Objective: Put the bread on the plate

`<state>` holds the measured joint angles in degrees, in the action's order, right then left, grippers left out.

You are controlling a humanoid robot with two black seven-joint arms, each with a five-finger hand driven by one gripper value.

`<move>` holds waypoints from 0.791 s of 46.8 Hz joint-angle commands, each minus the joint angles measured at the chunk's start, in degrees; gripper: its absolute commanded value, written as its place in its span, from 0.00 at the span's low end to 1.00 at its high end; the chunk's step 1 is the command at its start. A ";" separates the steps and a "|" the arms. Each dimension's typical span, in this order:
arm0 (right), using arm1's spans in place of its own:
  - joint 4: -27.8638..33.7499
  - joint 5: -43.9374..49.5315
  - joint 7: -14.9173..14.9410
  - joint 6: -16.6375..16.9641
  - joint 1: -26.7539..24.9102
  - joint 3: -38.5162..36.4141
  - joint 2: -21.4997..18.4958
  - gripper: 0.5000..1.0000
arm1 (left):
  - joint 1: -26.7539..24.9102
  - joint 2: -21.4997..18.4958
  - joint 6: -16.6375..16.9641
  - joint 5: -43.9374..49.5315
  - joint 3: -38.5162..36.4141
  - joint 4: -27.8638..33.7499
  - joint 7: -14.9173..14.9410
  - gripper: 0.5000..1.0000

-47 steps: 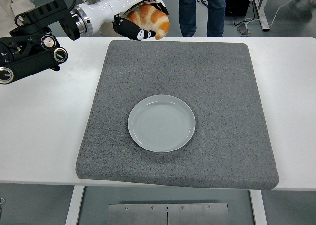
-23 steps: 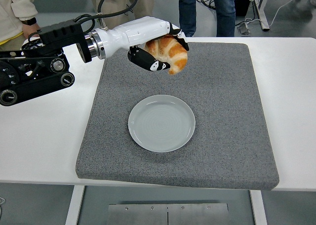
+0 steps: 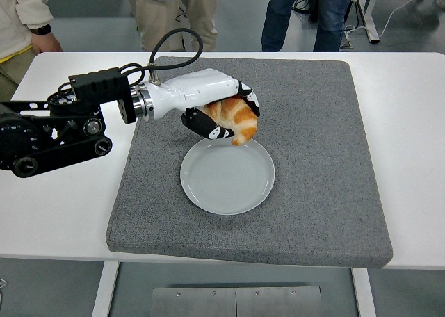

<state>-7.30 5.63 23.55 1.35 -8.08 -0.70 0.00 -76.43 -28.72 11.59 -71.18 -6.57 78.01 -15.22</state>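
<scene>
Head view: your left hand [image 3: 221, 114] grips the bread [image 3: 235, 119] over the far rim of the plate [image 3: 227, 174] on the grey mat [image 3: 313, 136].

Black left arm [image 3: 55, 129], white-shelled hand [image 3: 208, 105], black looping cable [image 3: 174, 46].

Bright even overhead light, soft shadows, sharp.

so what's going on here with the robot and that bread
The robot's left hand is gripping a croissant and holding it over the far edge of a pale plate, which is empty. The plate sits on a grey mat on the white table. The bread is not set down yet. The right arm is out of view, and people are standing at the far side of the table.
</scene>
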 commanded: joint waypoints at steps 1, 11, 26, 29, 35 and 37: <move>0.00 0.00 0.00 0.06 0.00 0.00 0.00 1.00 | 0.58 0.16 0.10 -1.50 0.06 0.04 0.01 0.00; 0.00 0.00 0.00 -0.03 0.00 0.00 0.00 1.00 | 3.04 1.39 0.10 -3.25 -0.11 -0.75 -0.16 0.00; 0.00 0.00 0.00 -0.03 0.00 0.00 0.00 1.00 | 7.61 4.46 1.50 -7.30 -0.03 -2.68 -0.16 0.00; 0.00 0.00 0.00 -0.03 0.00 0.00 0.00 1.00 | 7.79 5.08 1.68 -7.30 -0.11 -3.03 -0.25 0.00; 0.00 0.00 0.00 -0.03 0.00 0.00 0.00 1.00 | 8.84 6.49 1.77 -8.88 -0.20 -5.58 -0.34 0.00; 0.00 0.00 0.00 -0.03 0.00 0.00 0.00 1.00 | 9.37 7.01 1.77 -9.58 -0.20 -6.46 -0.34 0.00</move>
<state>-7.30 5.63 23.56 1.33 -8.08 -0.70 0.00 -67.74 -22.39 13.38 -79.85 -6.75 72.71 -15.54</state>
